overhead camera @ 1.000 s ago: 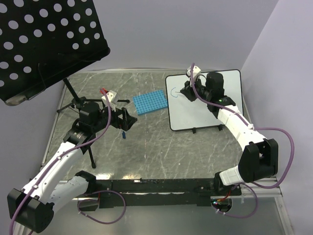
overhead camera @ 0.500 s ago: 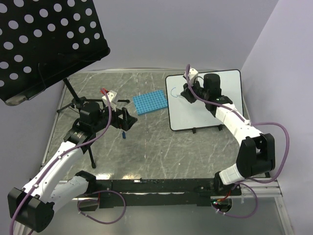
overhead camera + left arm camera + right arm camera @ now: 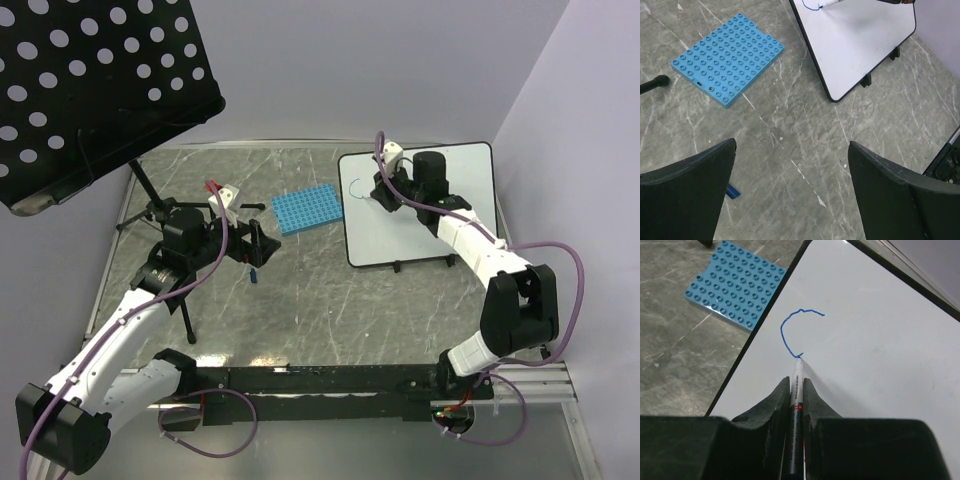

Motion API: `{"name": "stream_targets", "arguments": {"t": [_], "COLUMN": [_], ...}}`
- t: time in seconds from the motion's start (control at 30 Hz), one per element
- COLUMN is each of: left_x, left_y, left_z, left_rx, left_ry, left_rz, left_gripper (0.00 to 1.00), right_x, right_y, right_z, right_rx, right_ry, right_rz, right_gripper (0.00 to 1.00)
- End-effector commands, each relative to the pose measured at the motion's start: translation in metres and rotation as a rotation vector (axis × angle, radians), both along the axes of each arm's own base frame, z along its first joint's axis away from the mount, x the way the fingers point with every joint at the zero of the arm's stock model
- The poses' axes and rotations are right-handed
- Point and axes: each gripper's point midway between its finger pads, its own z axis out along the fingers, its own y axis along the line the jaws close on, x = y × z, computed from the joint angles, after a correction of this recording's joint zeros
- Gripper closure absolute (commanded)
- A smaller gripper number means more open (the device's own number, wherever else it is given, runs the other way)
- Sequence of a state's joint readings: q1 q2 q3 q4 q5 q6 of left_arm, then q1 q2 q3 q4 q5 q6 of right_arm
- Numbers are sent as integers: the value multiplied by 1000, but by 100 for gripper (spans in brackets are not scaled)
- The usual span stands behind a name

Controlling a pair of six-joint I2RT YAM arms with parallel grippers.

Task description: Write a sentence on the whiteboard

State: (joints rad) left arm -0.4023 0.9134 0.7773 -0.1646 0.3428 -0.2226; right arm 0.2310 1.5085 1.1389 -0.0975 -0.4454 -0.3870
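Note:
The whiteboard [image 3: 440, 225] lies at the back right of the table; it also shows in the left wrist view [image 3: 860, 45] and the right wrist view [image 3: 880, 335]. Only one blue curved stroke [image 3: 788, 327], like a "C", is on it near its upper left corner [image 3: 354, 187]. My right gripper [image 3: 796, 382] is shut on a white marker [image 3: 797, 390] whose tip touches the board at the lower end of the stroke. My left gripper [image 3: 790, 195] is open and empty above the table, left of the board [image 3: 255, 243].
A blue studded plate [image 3: 307, 210] lies left of the whiteboard. A black perforated music stand [image 3: 90, 90] rises at the back left, its tripod legs [image 3: 150, 215] by the left arm. A small blue object [image 3: 732, 190] lies on the table under the left gripper.
The right gripper has lowered the marker a little, and the blue stroke has lengthened at its lower end. The left arm has not moved.

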Motion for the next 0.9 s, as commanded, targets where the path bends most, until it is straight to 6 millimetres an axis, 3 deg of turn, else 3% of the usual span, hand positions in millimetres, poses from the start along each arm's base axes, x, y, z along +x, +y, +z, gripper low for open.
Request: {"name": "stream_targets", "arguments": {"t": [0.0,0.87], "left_x": [0,0], "left_y": [-1,-3], "left_z": [9,8], "left_rx": [-12,-14], "left_ry": [-29,-26], "left_rz": [-14,-21], "left_gripper": [3,3], "right_x": [17,35], "right_y": [-4,-15], "right_z": [18,29], "right_rx": [1,64], "right_ry": [-61,-113], "right_rz": [-27,-177], "right_gripper": [100,100]}}
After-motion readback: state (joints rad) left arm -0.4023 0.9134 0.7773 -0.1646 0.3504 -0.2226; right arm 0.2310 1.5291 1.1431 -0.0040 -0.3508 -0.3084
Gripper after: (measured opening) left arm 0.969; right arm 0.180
